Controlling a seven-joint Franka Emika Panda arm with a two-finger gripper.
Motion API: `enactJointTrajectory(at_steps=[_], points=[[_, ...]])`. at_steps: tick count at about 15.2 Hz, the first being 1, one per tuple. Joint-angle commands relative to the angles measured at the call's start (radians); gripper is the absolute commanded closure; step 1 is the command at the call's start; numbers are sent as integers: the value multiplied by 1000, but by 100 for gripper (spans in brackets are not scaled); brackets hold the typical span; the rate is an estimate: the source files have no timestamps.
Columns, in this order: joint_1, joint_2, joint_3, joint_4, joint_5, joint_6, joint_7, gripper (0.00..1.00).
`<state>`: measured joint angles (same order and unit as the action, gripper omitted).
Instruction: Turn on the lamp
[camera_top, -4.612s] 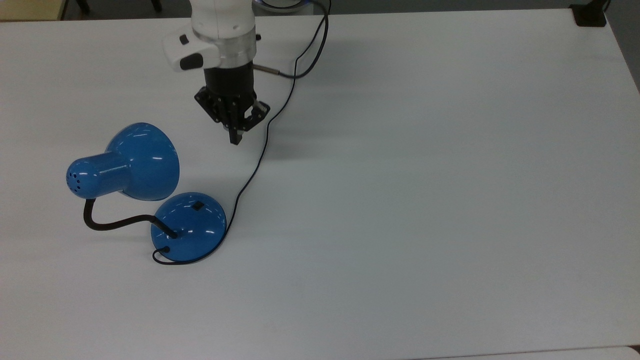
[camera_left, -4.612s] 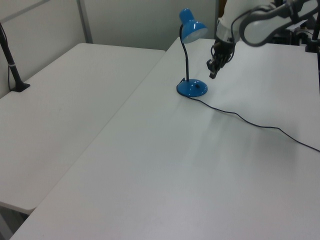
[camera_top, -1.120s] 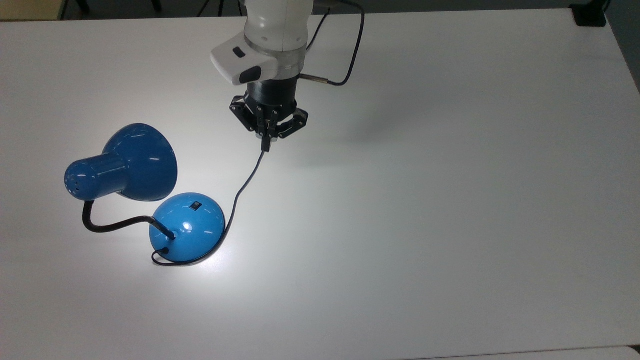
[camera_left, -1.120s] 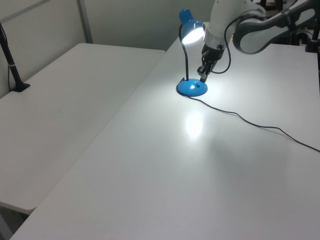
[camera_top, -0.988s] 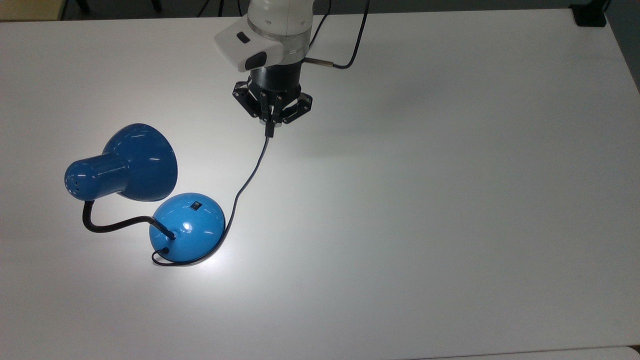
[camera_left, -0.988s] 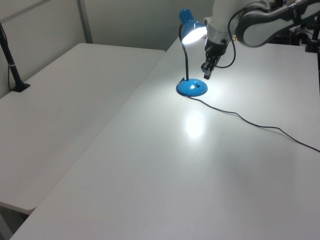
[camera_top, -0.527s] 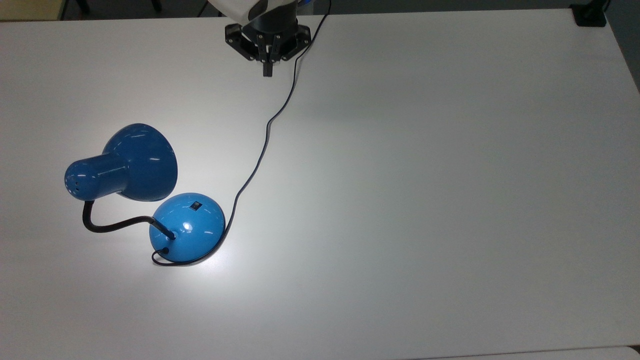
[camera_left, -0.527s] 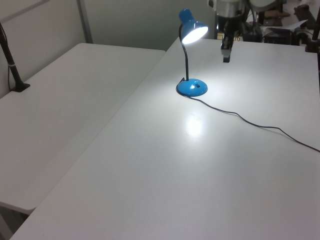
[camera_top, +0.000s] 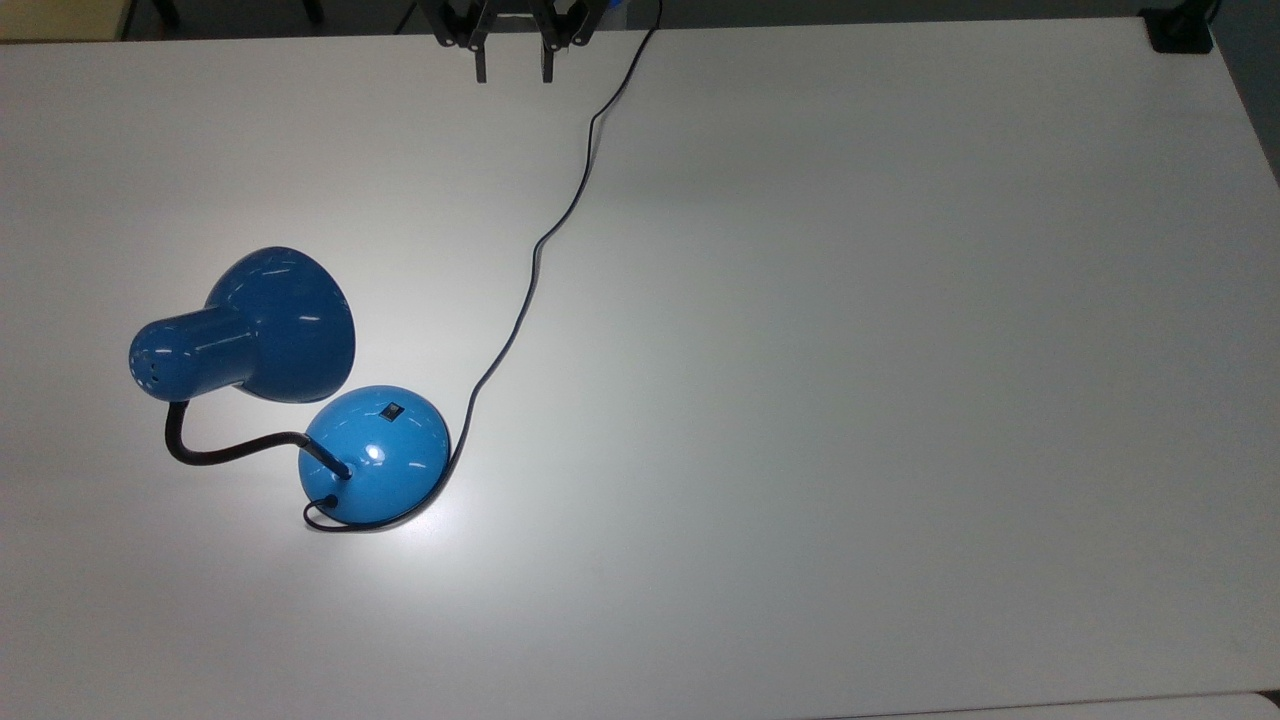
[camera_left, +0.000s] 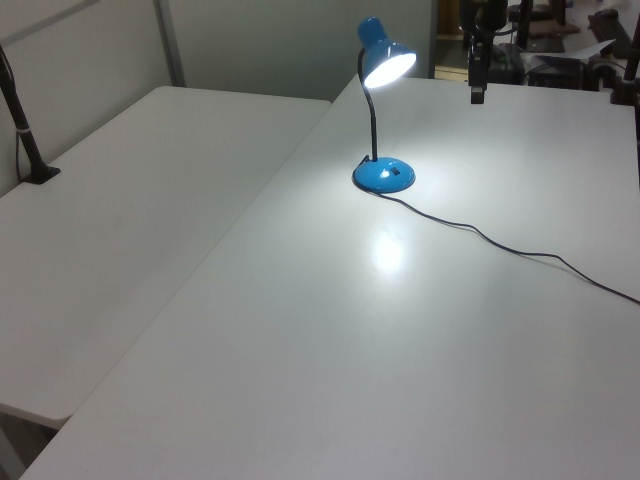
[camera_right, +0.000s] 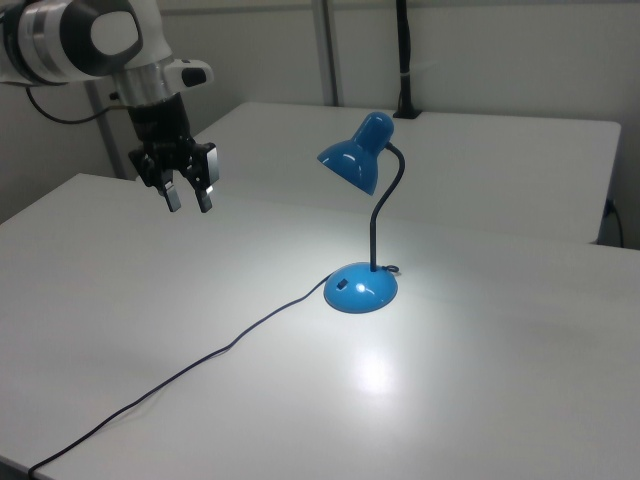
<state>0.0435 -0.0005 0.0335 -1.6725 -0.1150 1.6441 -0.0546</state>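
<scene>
The blue lamp (camera_top: 245, 330) stands on the white table (camera_top: 850, 400) at the top view's left, lit, throwing a bright patch beside its domed base (camera_top: 375, 455). A small black switch (camera_top: 392, 410) sits on the base. Its shade (camera_right: 352, 160) glows over the base (camera_right: 360, 288) in the right view, and the lamp (camera_left: 383, 120) shines in the left view too. My gripper (camera_top: 512, 72) hangs open and empty high above the table's far edge, well away from the lamp; in the right view the gripper (camera_right: 188, 198) hovers far to the left.
The thin black cord (camera_top: 530, 270) runs from the base across the table to the far edge. A black clamp (camera_top: 1180, 30) sits at the top view's upper right corner. A second white table (camera_left: 120, 220) adjoins at the left view's left.
The lamp went from off to lit. My gripper has drawn back from near the base, risen to the table's far edge, and gone from shut to open.
</scene>
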Motion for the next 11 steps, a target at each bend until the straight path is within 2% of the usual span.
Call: enactJointTrajectory(at_steps=[1, 11], points=[[10, -1, -23, 14, 18, -20, -22, 0], [-8, -1, -26, 30, 18, -15, -22, 0]])
